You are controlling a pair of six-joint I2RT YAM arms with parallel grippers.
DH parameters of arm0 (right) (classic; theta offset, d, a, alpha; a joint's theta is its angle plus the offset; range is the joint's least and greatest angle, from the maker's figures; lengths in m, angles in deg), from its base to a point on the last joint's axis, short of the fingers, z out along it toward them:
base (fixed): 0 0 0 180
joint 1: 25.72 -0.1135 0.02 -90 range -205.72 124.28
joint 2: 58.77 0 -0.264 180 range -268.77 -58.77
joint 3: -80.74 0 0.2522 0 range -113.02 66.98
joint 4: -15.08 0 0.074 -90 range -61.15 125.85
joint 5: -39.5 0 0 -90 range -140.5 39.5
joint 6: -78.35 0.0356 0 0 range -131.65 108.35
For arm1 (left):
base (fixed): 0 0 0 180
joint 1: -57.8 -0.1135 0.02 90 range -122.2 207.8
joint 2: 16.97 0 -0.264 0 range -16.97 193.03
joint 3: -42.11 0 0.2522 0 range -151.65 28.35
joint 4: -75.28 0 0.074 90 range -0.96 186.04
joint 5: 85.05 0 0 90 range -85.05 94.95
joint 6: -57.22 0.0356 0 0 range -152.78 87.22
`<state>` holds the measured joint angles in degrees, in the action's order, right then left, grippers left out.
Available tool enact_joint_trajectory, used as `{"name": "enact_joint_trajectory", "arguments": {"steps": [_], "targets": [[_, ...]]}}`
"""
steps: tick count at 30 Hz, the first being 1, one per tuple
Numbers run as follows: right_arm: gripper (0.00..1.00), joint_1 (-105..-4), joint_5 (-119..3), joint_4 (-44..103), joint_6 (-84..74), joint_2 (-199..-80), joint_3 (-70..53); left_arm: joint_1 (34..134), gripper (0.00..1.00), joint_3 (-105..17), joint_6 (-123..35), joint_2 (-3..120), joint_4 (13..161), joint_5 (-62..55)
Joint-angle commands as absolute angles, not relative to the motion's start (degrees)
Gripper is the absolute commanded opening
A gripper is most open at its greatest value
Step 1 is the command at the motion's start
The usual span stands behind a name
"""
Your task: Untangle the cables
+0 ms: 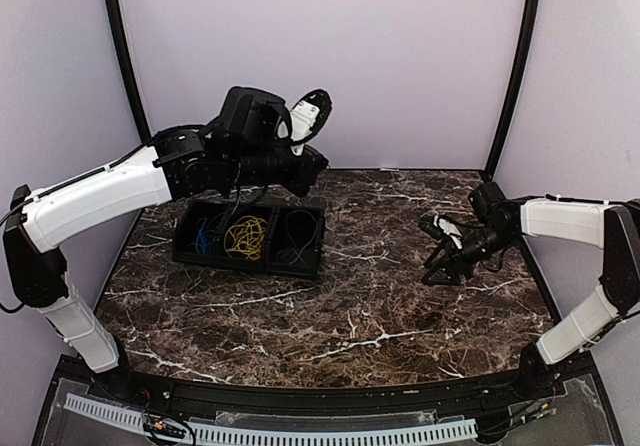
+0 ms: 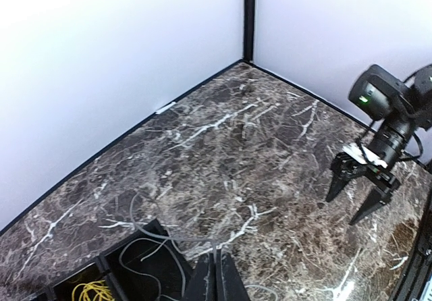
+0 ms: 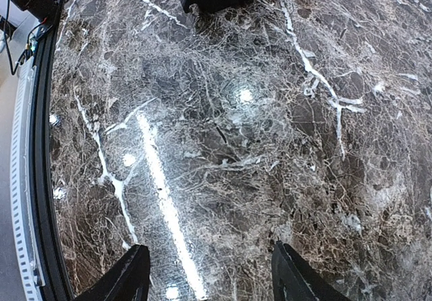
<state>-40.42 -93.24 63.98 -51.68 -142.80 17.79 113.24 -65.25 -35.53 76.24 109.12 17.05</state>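
White-shelled left arm (image 1: 100, 198), white-shelled right arm (image 1: 560, 218), black joints, 2 black pointed fingers (image 2: 336, 181), green light (image 2: 364, 100)

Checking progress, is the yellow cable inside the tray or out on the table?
Inside: the yellow cable lies coiled in the middle compartment of the black tray.

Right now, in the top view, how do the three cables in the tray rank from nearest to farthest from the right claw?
1. grey cable: right compartment of the tray, on the side toward the right claw.
2. yellow cable: middle compartment.
3. blue cable: left compartment, on the far side of the tray from that claw.
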Motion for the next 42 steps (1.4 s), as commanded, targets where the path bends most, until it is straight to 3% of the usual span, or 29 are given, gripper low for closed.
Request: {"name": "enact_joint_trajectory", "arguments": {"steps": [1, 21, 42], "targets": [[0.63, -40.8, -93.5, 64.0, -51.5, -143.2, 16.0, 109.8, 0.0, -68.5, -36.1, 73.2, 117.3, 20.6], [0.64, -40.8, -93.1, 64.4, -51.6, -143.8, 15.8, 106.5, 0.0, -61.2, -33.8, 68.4, 117.8, 23.1], [0.64, -40.8, -92.7, 65.0, -51.8, -144.5, 15.7, 105.5, 0.0, -52.8, -33.1, 81.0, 105.7, 17.0]]}}
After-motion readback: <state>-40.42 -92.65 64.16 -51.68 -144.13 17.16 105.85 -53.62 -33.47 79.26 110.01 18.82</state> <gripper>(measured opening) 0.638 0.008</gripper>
